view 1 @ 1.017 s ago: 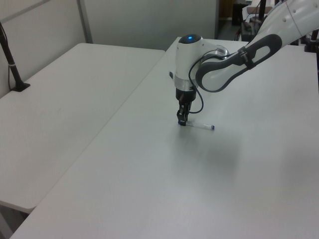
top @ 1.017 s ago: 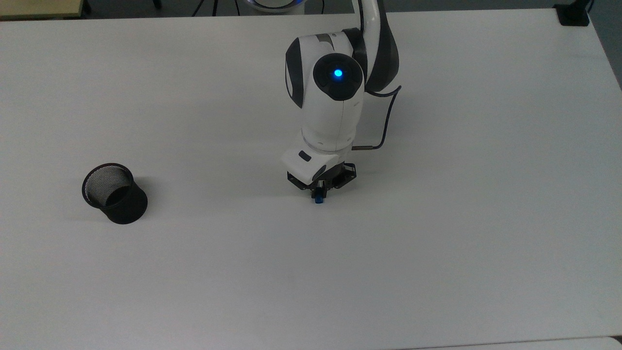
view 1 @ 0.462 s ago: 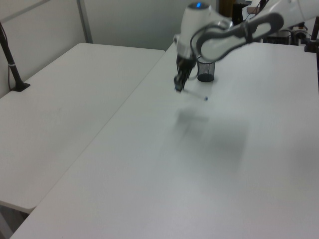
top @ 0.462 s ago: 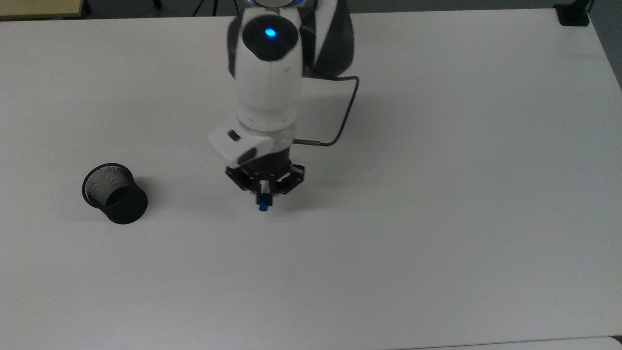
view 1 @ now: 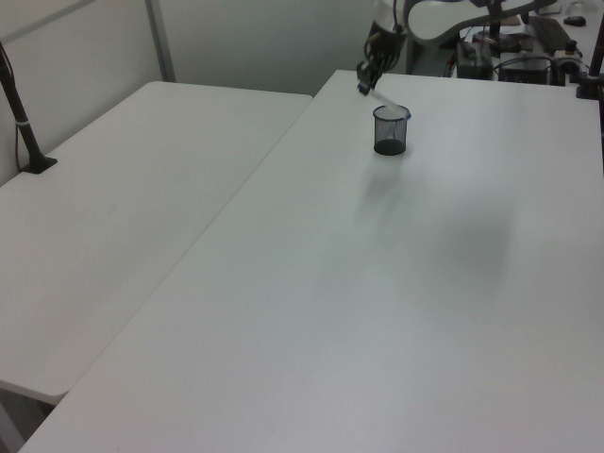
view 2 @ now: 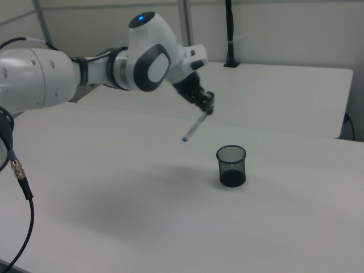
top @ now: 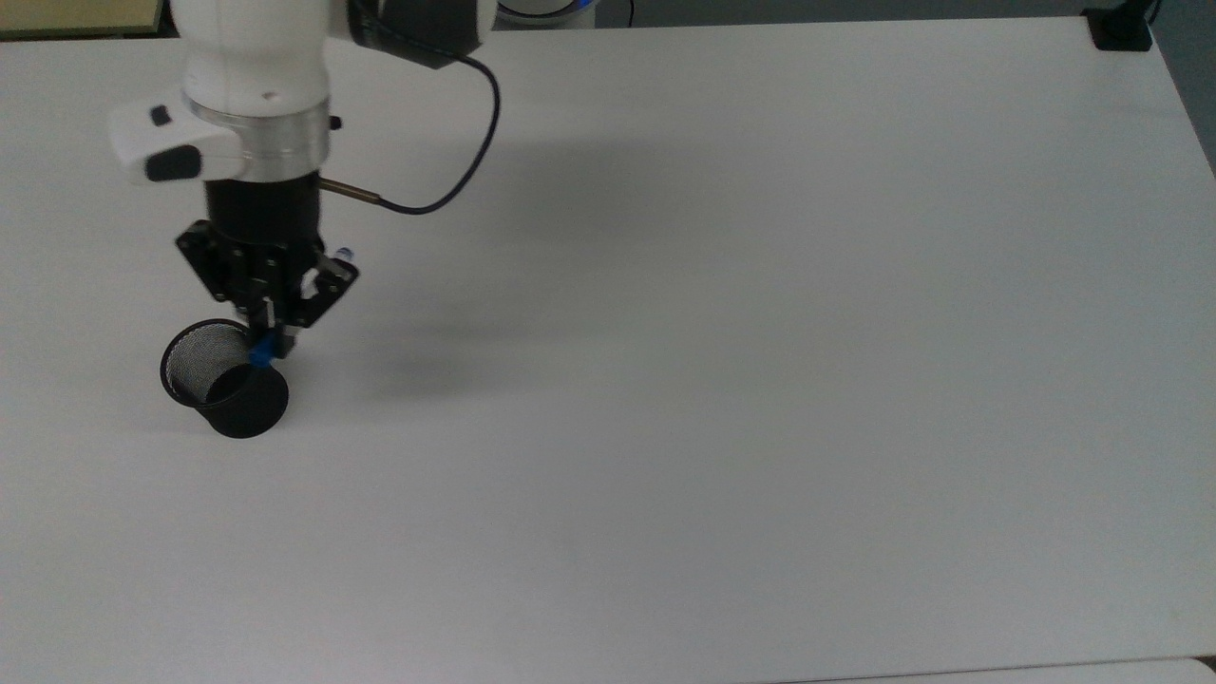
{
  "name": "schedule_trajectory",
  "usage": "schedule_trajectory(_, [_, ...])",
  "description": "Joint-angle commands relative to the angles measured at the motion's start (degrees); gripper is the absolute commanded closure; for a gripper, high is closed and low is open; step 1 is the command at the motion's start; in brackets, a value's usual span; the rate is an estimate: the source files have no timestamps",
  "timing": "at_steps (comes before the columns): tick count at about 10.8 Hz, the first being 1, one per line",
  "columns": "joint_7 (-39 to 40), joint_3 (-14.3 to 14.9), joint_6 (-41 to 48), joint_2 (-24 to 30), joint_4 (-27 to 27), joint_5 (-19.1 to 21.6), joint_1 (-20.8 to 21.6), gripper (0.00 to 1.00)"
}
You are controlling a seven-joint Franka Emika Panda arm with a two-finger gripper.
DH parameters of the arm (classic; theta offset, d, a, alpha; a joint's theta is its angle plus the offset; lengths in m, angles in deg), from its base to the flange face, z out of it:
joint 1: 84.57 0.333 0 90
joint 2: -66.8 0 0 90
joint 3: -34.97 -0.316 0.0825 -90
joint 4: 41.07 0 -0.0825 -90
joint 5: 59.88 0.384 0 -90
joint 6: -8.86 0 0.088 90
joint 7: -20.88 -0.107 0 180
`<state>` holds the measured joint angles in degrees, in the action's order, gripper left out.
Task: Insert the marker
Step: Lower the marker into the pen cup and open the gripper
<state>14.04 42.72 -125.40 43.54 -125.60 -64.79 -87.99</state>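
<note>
Gripper (view 2: 208, 104): you see it clamped on the marker (view 2: 195, 127), airborne.
Marker: tilted; cap end hidden between fingers.
Mesh cup (view 2: 231, 165): upright near the table (top: 760, 380) edge, the top view's left.

Bare white table (top: 760, 380) all round the black mesh cup (top: 226, 378), its open mouth seemingly unblocked.

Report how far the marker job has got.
Done: the hand has the marker gripped by one end and lifted clear of the table.
In hand: it carries the marker, tilted with its free end down, in the air close to the black mesh cup.
Left: the marker is not yet in the cup; it must be lined up over the rim, lowered in and released.
</note>
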Motion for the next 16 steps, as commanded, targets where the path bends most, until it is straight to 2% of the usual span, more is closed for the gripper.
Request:
schedule_trajectory(1, [1.6, 0.2, -14.3, 0.6, -3.4, -1.8, -5.0, 0.90])
schedule_trajectory(4, [1.7, 0.2, -27.0, -1.9, -6.7, -1.8, -7.3, 0.88])
schedule_trajectory(7, [1.6, 0.2, -31.5, -4.9, -6.7, -1.8, -7.9, 0.87])
schedule_trajectory(8, [1.6, 0.2, -32.2, -5.4, -7.1, -1.8, -7.9, 0.84])
schedule_trajectory(9, [1.6, 0.1, -32.3, -5.6, -7.1, -1.8, -7.9, 0.77])
schedule_trajectory(10, [1.6, 0.1, -32.2, -5.7, -7.2, -1.7, -7.9, 0.52])
schedule_trajectory(11, [1.3, 0.1, -32.2, -5.7, -7.4, -1.7, -7.8, 0.20])
schedule_trajectory(12, [1.0, 0.0, -32.0, -5.6, -7.4, -1.6, -7.6, 0.06])
schedule_trajectory(13, [1.0, -0.2, -31.8, -5.2, -7.4, -1.4, -7.4, 0.00])
schedule_trajectory(14, [1.0, -0.7, -31.4, -4.9, -7.3, -1.2, -7.0, 0.00])
schedule_trajectory(15, [1.0, -0.7, -28.5, -4.0, -7.3, -1.2, -4.6, 0.00])
schedule_trajectory(16, [1.1, -0.6, -21.9, -2.7, -6.9, -1.2, -2.1, 0.00])
